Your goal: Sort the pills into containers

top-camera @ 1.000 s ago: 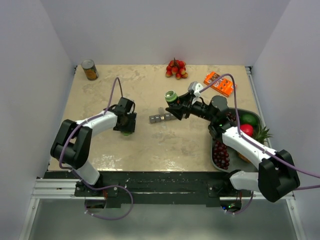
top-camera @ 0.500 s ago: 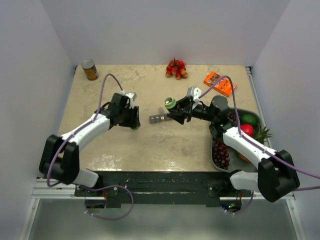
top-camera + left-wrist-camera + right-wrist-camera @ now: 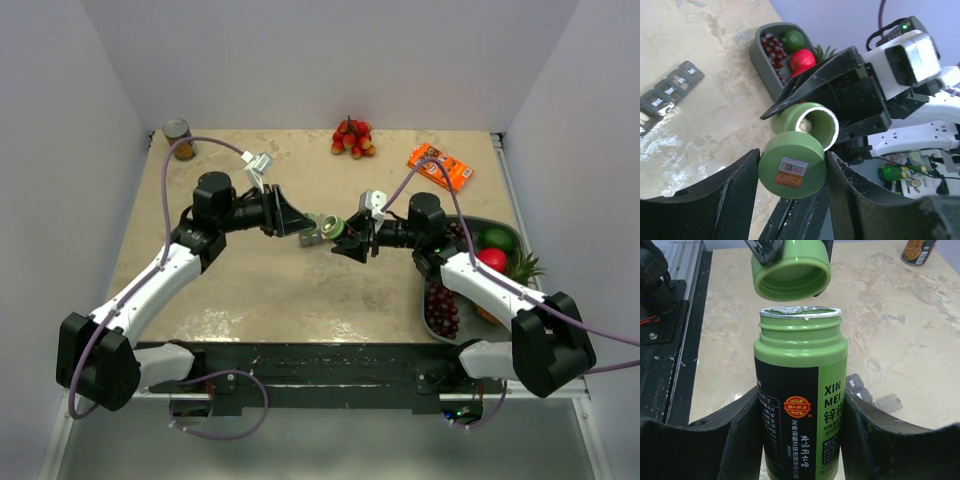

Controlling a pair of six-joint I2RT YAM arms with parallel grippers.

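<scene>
Left arm: a second ago my left tool [image 3: 298, 221] hung over the table [image 3: 220, 290] left of centre, well apart from the bottle. Now the arm is stretched to mid-table. The tool is clenched on the green cap [image 3: 792, 166], one finger on each side. The cap sits just beside the bottle's mouth, apart from it.

Centre: the containers [image 3: 313, 238], a dark-grey compartment strip, lie flat on the table where they were a second ago. They are now right below the spot where the two tools meet.

Right arm: my right tool [image 3: 350, 236] grasps the green bottle [image 3: 800, 390] round its labelled body. Silver foil [image 3: 800, 311] edges the uncapped mouth. A second ago the mouth pointed up and back; now it is tipped left toward the cap and sits lower, nearer the strip.

The tin can [image 3: 178, 139] is at the far left corner, unchanged.
</scene>
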